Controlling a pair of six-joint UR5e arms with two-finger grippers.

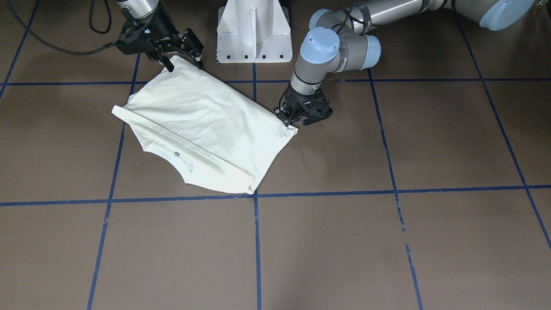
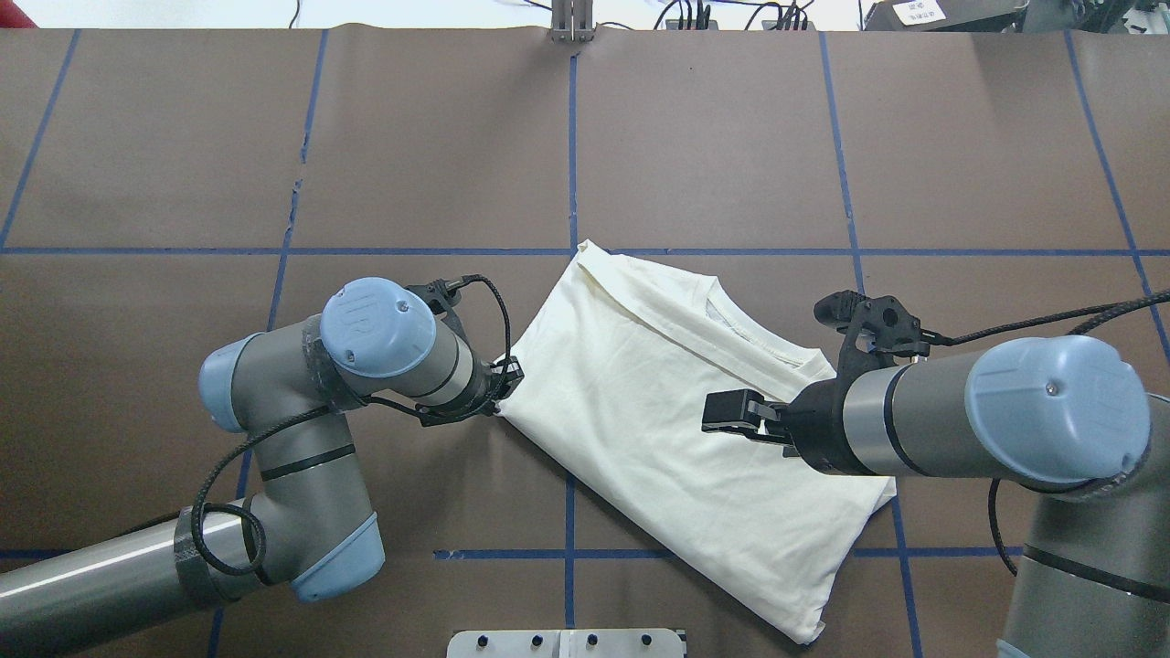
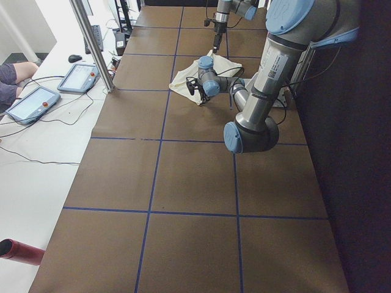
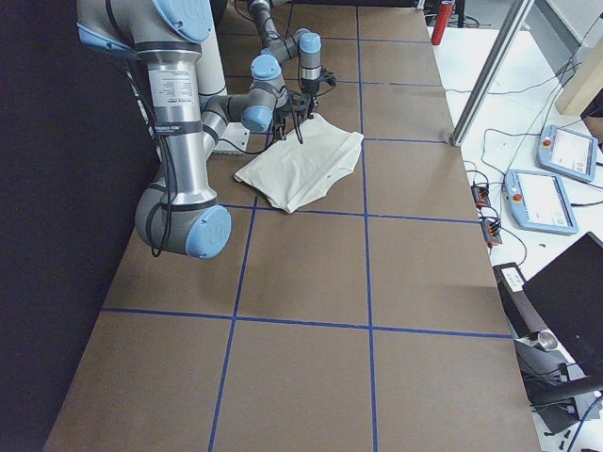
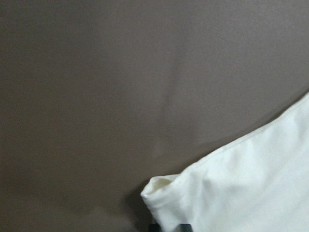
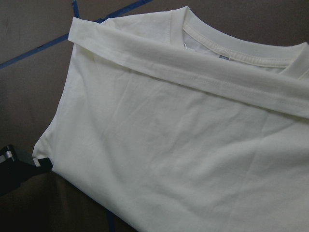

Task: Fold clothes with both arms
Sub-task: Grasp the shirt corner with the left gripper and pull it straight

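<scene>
The cream-white T-shirt [image 1: 202,125] lies folded on the brown table with its plain back side up; the collar [image 6: 231,48] shows and the cat print is hidden. It also shows in the overhead view [image 2: 676,429]. My left gripper [image 1: 289,120] is low at the shirt's corner on the robot's left and is still closing on it; the left wrist view shows that corner [image 5: 161,188] right at the fingers. My right gripper [image 1: 185,64] is open and empty, high above the shirt, and hangs over the cloth in the overhead view [image 2: 727,411].
The white pedestal base [image 1: 254,34] stands just behind the shirt. Blue tape lines [image 1: 256,241] grid the brown table. Tablets [image 3: 79,76] and a metal post [image 3: 91,43] stand beyond the table's far edge. A seated person's leg [image 3: 9,73] shows there.
</scene>
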